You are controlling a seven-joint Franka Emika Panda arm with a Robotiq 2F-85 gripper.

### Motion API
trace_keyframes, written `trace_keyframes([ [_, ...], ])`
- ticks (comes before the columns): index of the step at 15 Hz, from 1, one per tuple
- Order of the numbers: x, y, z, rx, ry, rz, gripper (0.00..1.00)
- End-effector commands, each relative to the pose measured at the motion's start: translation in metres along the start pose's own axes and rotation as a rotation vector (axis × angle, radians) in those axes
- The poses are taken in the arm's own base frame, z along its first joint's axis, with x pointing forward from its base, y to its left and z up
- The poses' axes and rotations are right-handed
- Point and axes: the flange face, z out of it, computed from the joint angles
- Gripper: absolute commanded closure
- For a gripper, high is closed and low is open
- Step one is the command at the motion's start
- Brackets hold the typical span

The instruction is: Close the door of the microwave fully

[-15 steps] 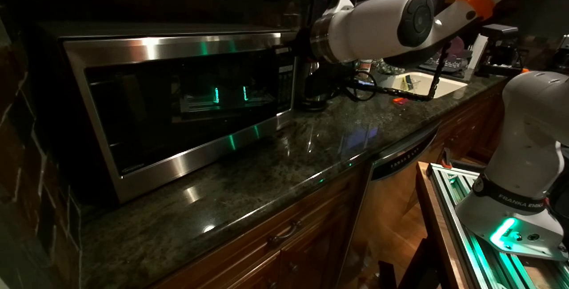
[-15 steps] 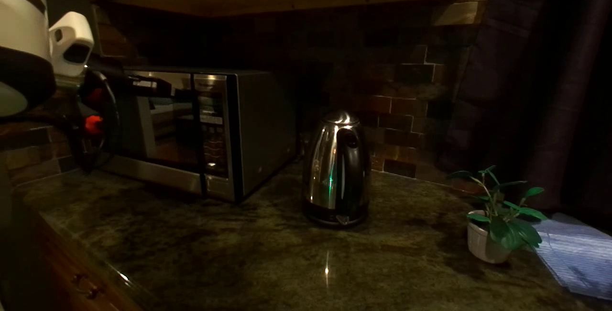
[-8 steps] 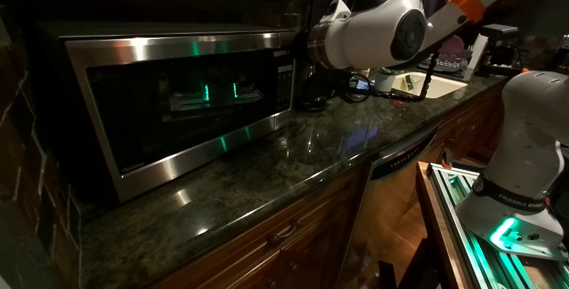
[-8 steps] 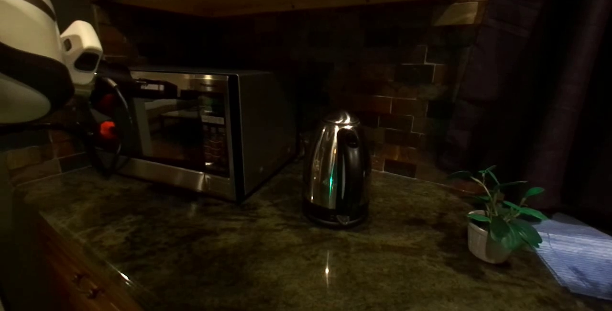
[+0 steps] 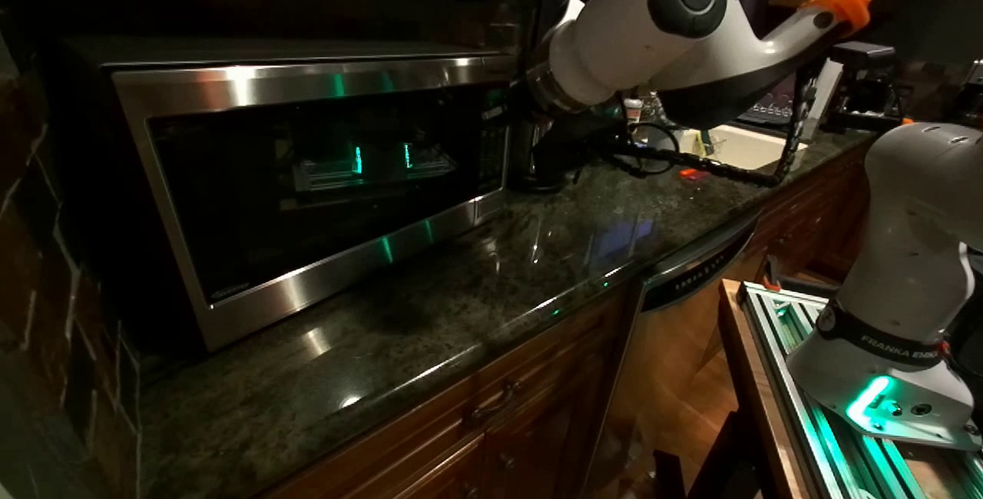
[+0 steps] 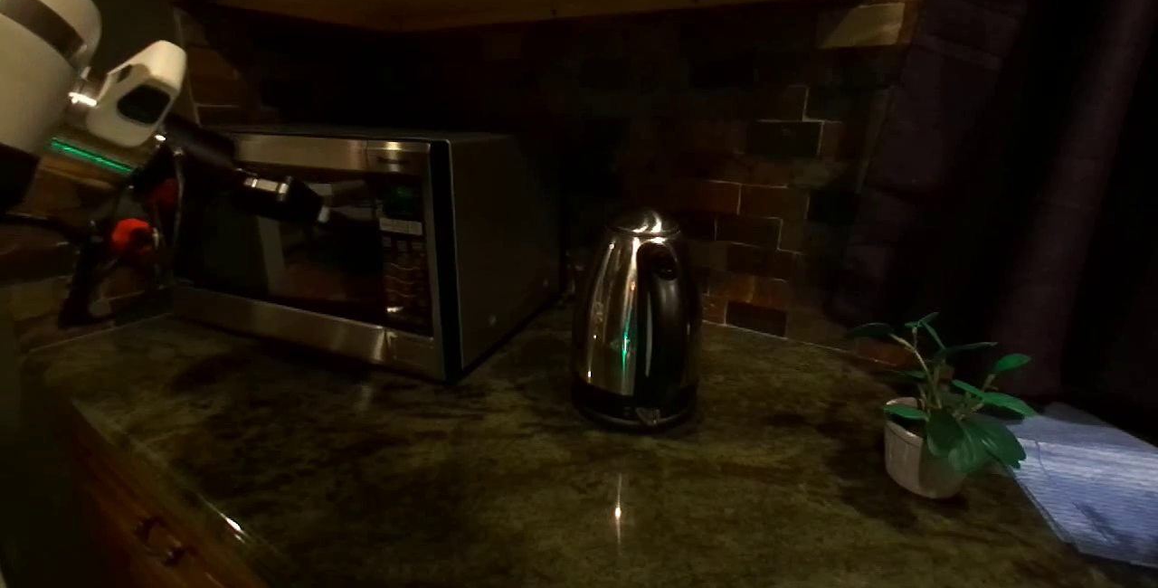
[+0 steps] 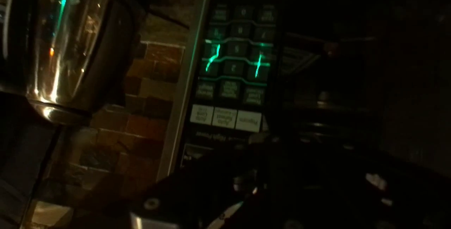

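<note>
With the door (image 5: 315, 176) looking flush on the microwave (image 6: 502, 235), left in both exterior views, I judge closing done, so my gripper (image 6: 323, 213), narrow and empty near the door's right side, should back away.

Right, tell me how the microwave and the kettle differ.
The microwave is wide and boxy; the kettle is slim, tapering upward. The microwave is far bigger than the kettle. The microwave has a dark front; the kettle has shiny metal sides. Both stand on the counter.
</note>
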Motion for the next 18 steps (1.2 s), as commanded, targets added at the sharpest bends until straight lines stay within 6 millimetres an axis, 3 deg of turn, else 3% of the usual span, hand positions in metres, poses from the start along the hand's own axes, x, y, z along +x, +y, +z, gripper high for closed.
trace_keyframes([
  [1, -0.004, 0.002, -0.019, 0.014, -0.186, -0.040, 1.00],
  [2, -0.003, 0.003, -0.025, 0.014, -0.241, -0.050, 0.74],
  [4, 0.004, 0.003, -0.041, 0.021, -0.343, -0.058, 0.68],
  [6, 0.012, 0.006, -0.058, 0.022, -0.458, -0.070, 0.53],
  [12, 0.064, 0.027, -0.125, 0.060, -0.724, -0.101, 0.07],
  [13, 0.072, 0.032, -0.132, 0.065, -0.762, -0.109, 0.01],
  [16, 0.092, 0.049, -0.139, 0.088, -0.859, -0.147, 0.00],
  [17, 0.084, 0.040, -0.138, 0.061, -0.798, -0.125, 0.00],
  [18, 0.090, 0.043, -0.139, 0.065, -0.800, -0.122, 0.00],
])
